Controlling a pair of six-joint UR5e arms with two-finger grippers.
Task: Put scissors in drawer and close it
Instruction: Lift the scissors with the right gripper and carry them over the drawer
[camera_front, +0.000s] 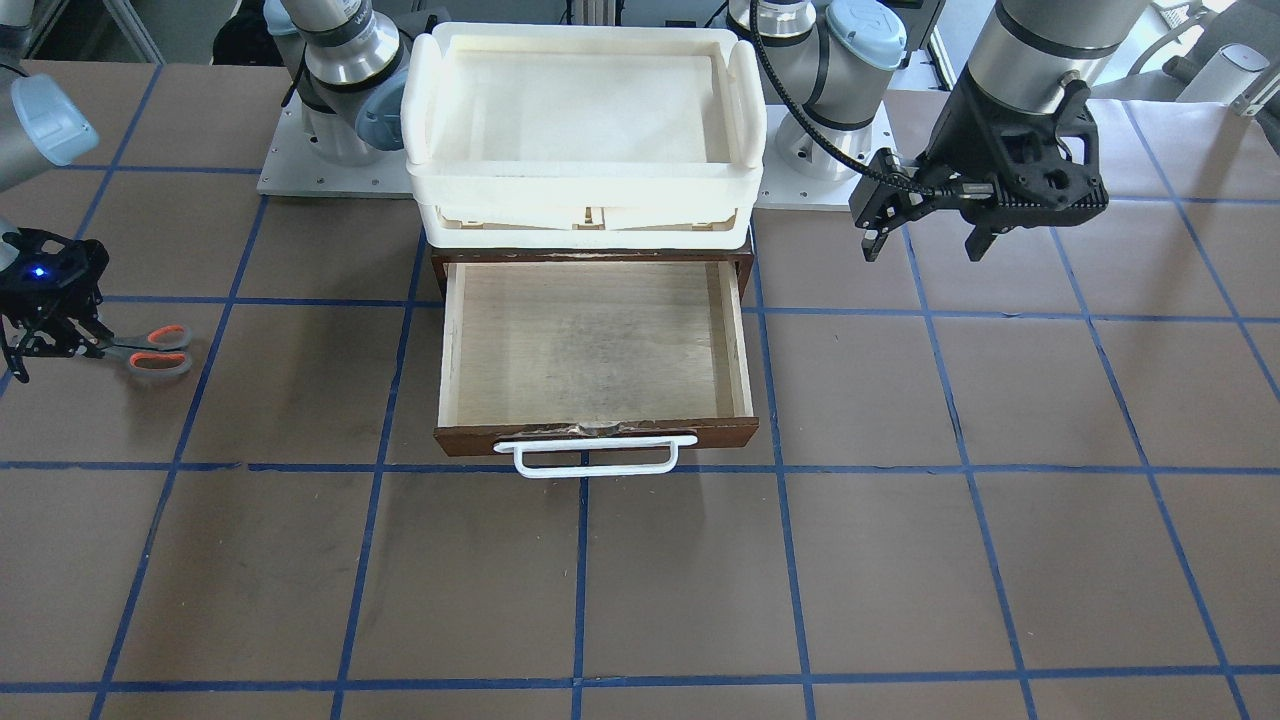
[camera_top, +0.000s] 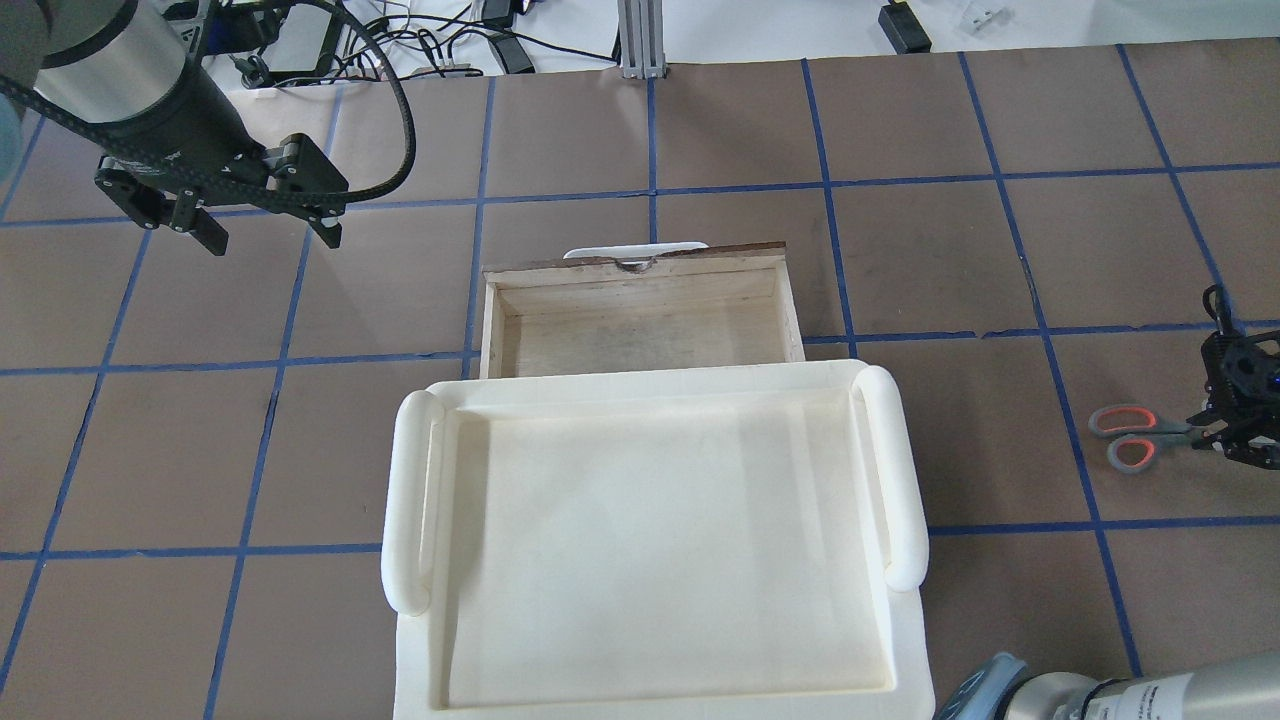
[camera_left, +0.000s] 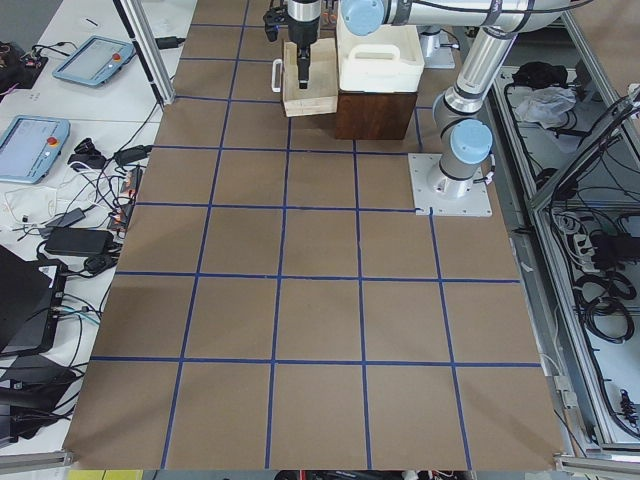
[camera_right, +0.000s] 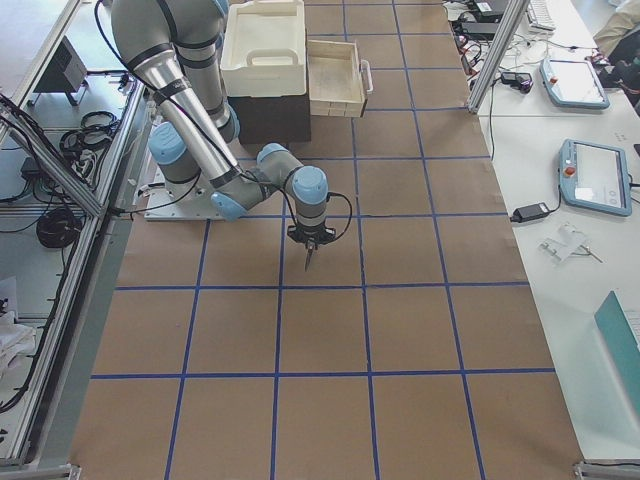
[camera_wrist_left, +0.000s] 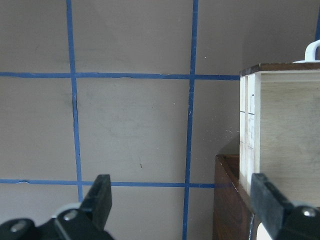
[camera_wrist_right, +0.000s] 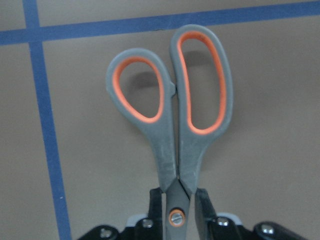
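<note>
The scissors (camera_front: 125, 350), with grey handles and orange-red inner loops, are low over the table far to my right side, apart from the drawer. My right gripper (camera_front: 50, 340) is shut on the scissors at the pivot; in the right wrist view its fingers (camera_wrist_right: 156, 205) press both sides of the scissors (camera_wrist_right: 175, 125), and the blades are hidden. The dark-brown drawer (camera_front: 700, 433) stands pulled out, its pale inside empty and its white handle (camera_front: 590, 457) facing away from me. My left gripper (camera_front: 925, 245) is open and empty, hovering beside the drawer on my left.
A cream-white plastic tray (camera_front: 585, 185) sits on top of the dark-brown cabinet (camera_wrist_left: 230, 200) that holds the drawer. The brown table has a blue tape grid. The arm bases stand on either side of the cabinet.
</note>
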